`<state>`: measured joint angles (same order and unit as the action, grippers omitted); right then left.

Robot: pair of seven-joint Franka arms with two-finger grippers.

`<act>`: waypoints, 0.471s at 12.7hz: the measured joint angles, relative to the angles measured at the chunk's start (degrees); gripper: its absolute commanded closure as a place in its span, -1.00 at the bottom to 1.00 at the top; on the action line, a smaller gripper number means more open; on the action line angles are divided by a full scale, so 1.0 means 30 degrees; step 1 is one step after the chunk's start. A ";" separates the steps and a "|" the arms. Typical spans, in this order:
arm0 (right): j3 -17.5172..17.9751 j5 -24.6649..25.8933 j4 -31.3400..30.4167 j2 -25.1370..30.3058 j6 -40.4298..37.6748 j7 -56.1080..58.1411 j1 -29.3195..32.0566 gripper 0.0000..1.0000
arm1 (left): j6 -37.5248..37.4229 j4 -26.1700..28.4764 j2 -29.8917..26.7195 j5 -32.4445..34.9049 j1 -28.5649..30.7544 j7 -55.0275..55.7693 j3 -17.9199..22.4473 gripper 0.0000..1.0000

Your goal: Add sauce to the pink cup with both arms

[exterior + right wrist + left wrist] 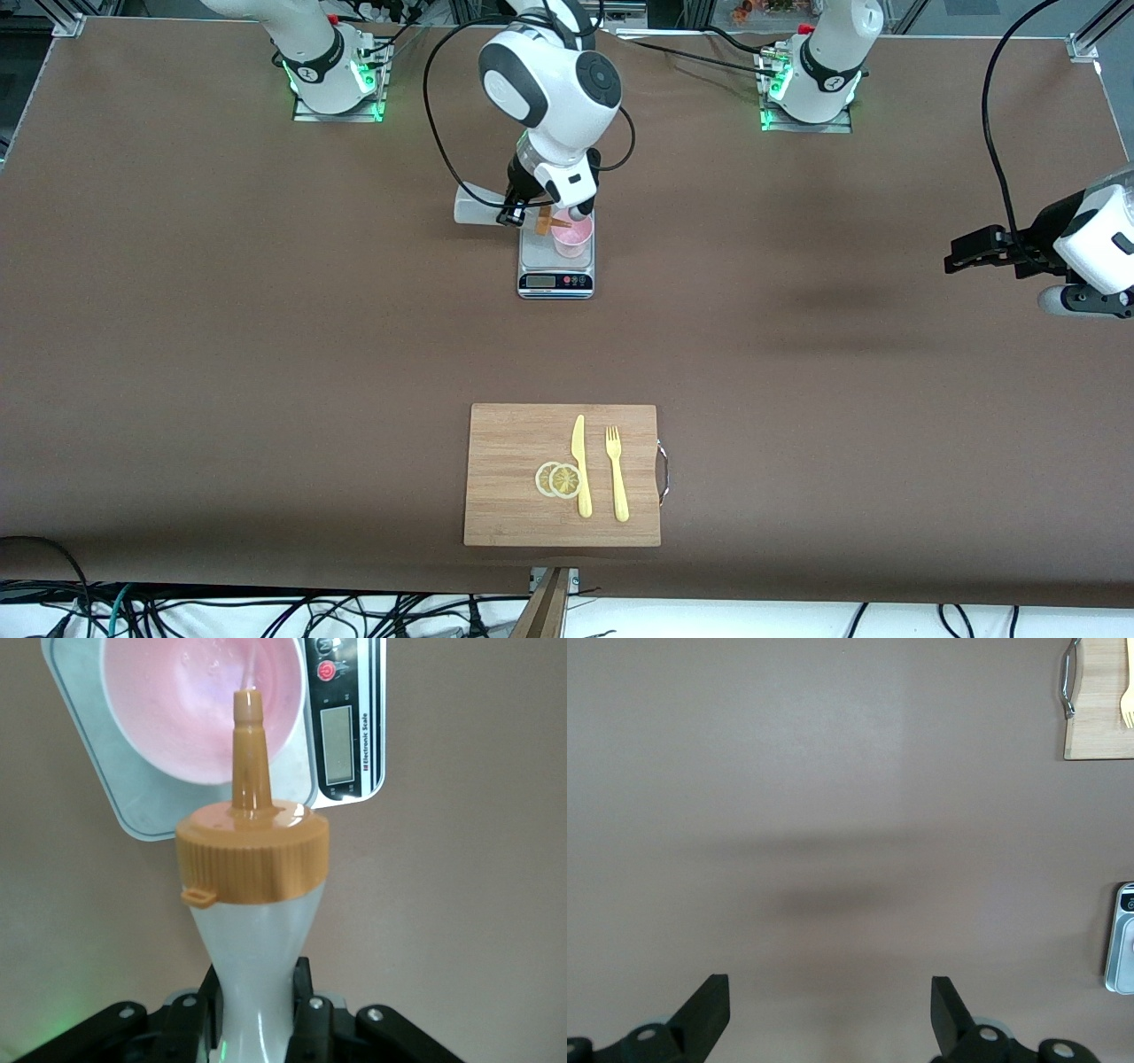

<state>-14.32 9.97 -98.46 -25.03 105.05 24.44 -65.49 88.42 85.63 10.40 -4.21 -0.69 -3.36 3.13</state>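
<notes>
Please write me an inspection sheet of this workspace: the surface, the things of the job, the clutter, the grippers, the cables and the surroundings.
Surface: brown table, bare where visible.
Job's things: pale pink plastic cup stands on a small silver kitchen scale. The translucent squeeze bottle with orange cap is tipped, nozzle over the cup.
Clutter: wooden cutting board nearer the front camera, carrying a yellow plastic knife, a yellow plastic fork and two lemon slices.
Grippers: right gripper shut on the bottle's body, over the scale. Left gripper open and holding nothing, waiting over bare table at the left arm's end.
Cables: black cables hang from both arms.
Surroundings: cable tangle below the table edge.
</notes>
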 measured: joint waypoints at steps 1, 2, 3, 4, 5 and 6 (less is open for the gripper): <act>-0.0168 -0.0258 -0.0543 0.0312 0.0562 0.0000 0.0002 0.38 | 0.0000 0.0000 0.0006 0.0000 0.0000 0.0000 0.0001 -1.00; -0.0365 -0.0447 -0.0967 0.0595 0.0973 0.0004 0.0006 0.38 | 0.0000 0.0000 0.0006 0.0000 0.0001 0.0000 0.0002 -1.00; -0.0579 -0.0746 -0.1245 0.0839 0.1220 0.0026 0.0009 0.38 | 0.0000 0.0000 0.0008 0.0000 0.0002 0.0000 0.0003 -1.00; -0.0784 -0.1140 -0.1405 0.1063 0.1383 0.0095 0.0011 0.38 | 0.0000 0.0000 0.0010 0.0000 0.0002 0.0000 0.0003 -1.00; -0.0928 -0.1434 -0.1518 0.1265 0.1489 0.0207 0.0012 0.38 | 0.0000 0.0000 0.0012 0.0000 0.0002 0.0000 0.0003 -1.00; -0.1064 -0.1759 -0.1658 0.1465 0.1595 0.0365 0.0007 0.38 | 0.0000 0.0000 0.0013 0.0000 0.0002 0.0000 0.0003 -1.00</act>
<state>-17.51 4.69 -103.44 -20.64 109.84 25.53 -65.47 88.42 85.63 10.44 -4.21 -0.68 -3.36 3.14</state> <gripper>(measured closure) 0.678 0.000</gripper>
